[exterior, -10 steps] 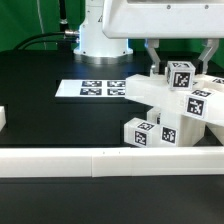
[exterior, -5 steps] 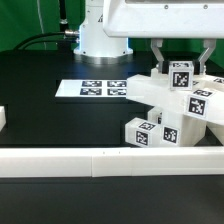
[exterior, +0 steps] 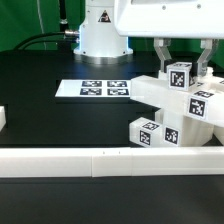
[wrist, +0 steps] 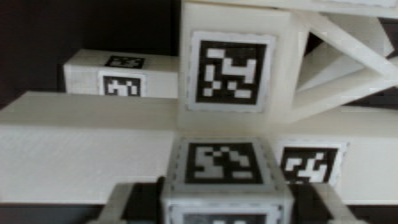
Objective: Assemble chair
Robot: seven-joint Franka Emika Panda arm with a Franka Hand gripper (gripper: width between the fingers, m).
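The partly joined white chair [exterior: 152,92] stands at the exterior view's right, just behind the border wall. It shows a slanted slab, tagged blocks [exterior: 148,132] low at the front and a tagged post [exterior: 181,75] on top. My gripper [exterior: 182,66] reaches down from above, its fingers [exterior: 160,52] on either side of that post. In the wrist view the same post [wrist: 226,163] sits between my dark fingers [wrist: 132,203], so the gripper [wrist: 222,208] is shut on it. Beyond it lie the slab [wrist: 89,118], another tagged post [wrist: 228,65] and the X-braced frame [wrist: 338,55].
The marker board [exterior: 95,89] lies flat in mid-table. A long low white border wall [exterior: 90,160] runs along the front. The arm's base [exterior: 100,35] stands at the back, and a small white piece [exterior: 3,118] shows at the exterior view's left edge.
My gripper and the chair pieces under it have shifted a little toward the exterior view's right. The grip on the post is new.
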